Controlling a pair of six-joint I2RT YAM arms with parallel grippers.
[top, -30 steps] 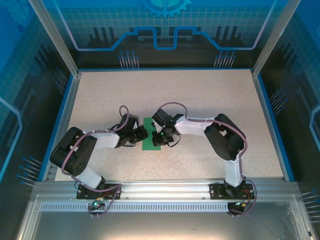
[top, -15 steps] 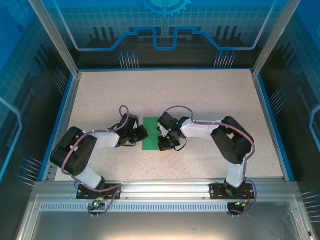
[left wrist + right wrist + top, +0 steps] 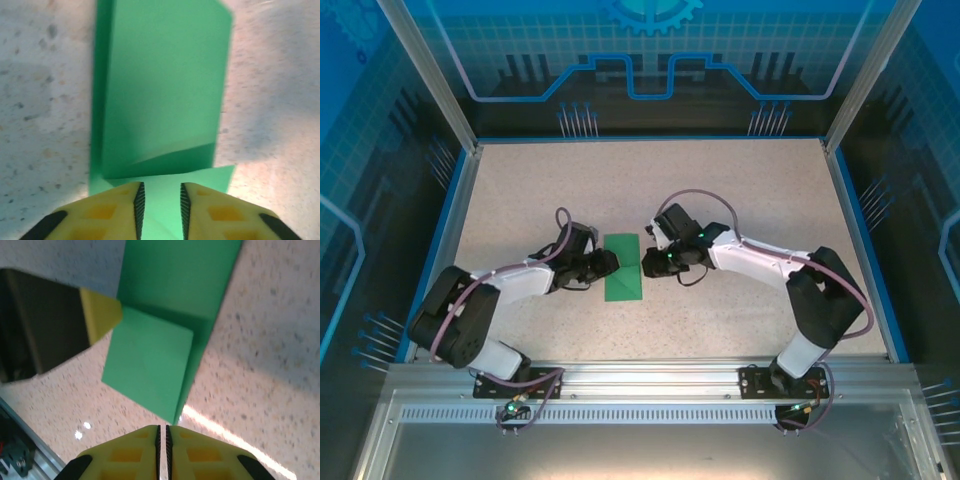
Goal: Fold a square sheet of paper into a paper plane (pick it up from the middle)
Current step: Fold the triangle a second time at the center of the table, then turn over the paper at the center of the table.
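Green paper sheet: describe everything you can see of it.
The thin plain green paper sheet lies on the speckled table, folded into a narrow rectangle with a smaller layer doubled over one end. The left end effector sits at its edge with fingers apart; the right end effector hovers shut just off it.

White-and-black left arm (image 3: 515,283), matching right arm (image 3: 760,262), looping purple cables (image 3: 692,194), yellow fingers (image 3: 100,212), ribbed black pads (image 3: 138,202)

Under me: speckled beige tabletop (image 3: 720,190), matte, grainy. Bright streak of reflected light (image 3: 220,430) on it, close by me. Blue edging (image 3: 861,245) along table sides, well out from me. Ahead, past far edge: translucent blue wall panel (image 3: 650,60) with circuit-line print. Silver frame posts (image 3: 425,70) slant up at far corners. Behind me: aluminium rail (image 3: 650,375) along near edge.
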